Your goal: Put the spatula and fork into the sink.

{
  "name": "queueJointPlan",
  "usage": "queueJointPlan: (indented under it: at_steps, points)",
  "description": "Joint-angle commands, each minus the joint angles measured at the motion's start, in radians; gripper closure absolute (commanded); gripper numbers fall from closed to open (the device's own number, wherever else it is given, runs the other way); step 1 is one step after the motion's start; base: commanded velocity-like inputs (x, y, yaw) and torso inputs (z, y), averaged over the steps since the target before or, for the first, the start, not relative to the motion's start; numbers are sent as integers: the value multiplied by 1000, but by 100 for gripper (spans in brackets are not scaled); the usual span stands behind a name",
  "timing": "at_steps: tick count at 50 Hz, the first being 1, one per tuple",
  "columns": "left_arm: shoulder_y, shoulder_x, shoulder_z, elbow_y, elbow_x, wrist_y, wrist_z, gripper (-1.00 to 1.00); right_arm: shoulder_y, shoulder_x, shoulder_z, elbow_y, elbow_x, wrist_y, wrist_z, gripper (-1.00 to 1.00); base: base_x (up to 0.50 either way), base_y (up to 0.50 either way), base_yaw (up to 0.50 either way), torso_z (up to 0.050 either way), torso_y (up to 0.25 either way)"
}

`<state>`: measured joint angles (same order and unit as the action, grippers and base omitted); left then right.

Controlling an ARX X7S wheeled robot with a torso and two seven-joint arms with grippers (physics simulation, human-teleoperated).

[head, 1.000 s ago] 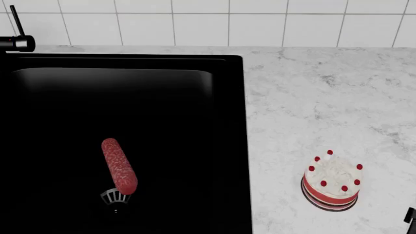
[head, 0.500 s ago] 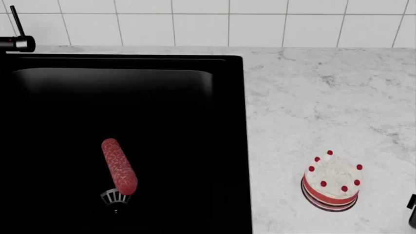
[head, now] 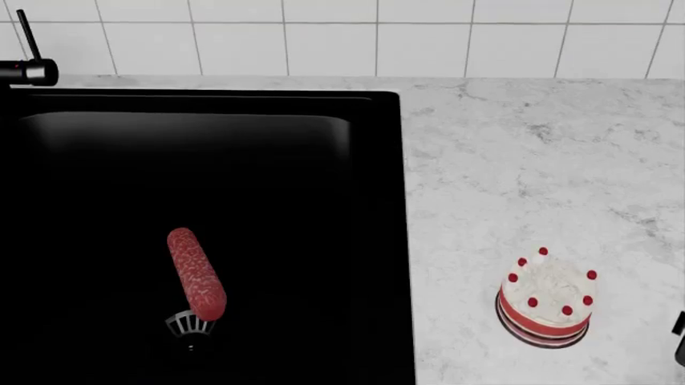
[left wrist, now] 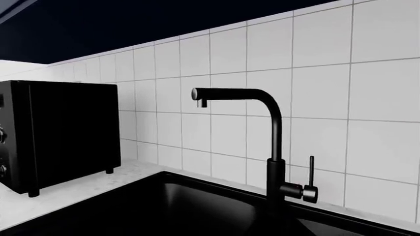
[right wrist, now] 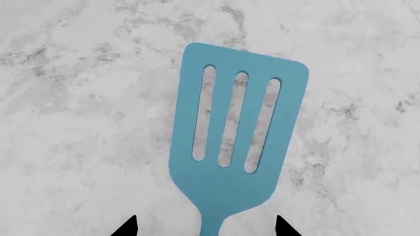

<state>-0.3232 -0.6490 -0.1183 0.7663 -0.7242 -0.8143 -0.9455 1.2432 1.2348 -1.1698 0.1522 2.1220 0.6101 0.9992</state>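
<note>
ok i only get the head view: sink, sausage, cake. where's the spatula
observer: The right wrist view shows it, a blue slotted spatula lying flat on the marble counter.
operator: is the right hand on it
observer: No. The right hand is open, with one fingertip on each side of the handle and clear of it.
operator: what does the left wrist show
observer: A black faucet behind the sink, and a black countertop oven beside it. The left hand itself is out of frame.

Spatula [right wrist: 233, 142] handle cut off at frame edge — right gripper [right wrist: 204, 227] shows fingertips only; fork [head: 189, 322] not in view.
</note>
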Motion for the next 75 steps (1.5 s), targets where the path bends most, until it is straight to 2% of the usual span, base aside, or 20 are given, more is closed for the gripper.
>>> queueJointPlan:
  at_steps: [1,15,26,32,37,38,56,63,68,75]
  points:
    - [0,-1,3,-9,5,8,5,-100,-206,-38,-64,34,41,-50,-139,-100,0,-3,0,0,0]
    - [-24,-6,5,-2,-8,-9,-5,-100,-239,-18,-67,21,72,-50,-168,-100,6,-3,2,-4,0]
    - [-21,-10,1,6,-14,-14,-10,-100,-142,-39,-87,115,106,181,-147,-100,4,-2,1,-3,0]
    - [-21,-8,7,3,-12,-11,-9,-100,-125,-51,-88,153,121,209,-139,-100,2,-1,1,-4,0]
    - [-14,-10,5,1,-10,-10,-10,-100,-132,-77,-101,169,68,228,-194,-100,3,-2,1,-2,0]
    - [-15,-10,4,2,-13,-12,-11,-100,-135,-69,-96,152,48,198,-186,100,0,0,4,-11,0]
    - [-22,-9,10,7,-20,-21,-20,-100,-112,-18,-73,87,-38,126,-134,100,5,-3,2,-3,0]
    - [-26,-11,4,13,-28,-28,-26,-100,-21,57,-17,-28,-11,142,-17,100,2,-1,1,-1,0]
    - [-19,-13,-2,8,-25,-18,-23,-100,88,93,36,-81,32,211,88,100,0,0,0,0,0]
    - [-23,-15,-5,7,-27,-14,-19,-100,249,88,93,-49,54,365,185,100,0,0,0,0,0]
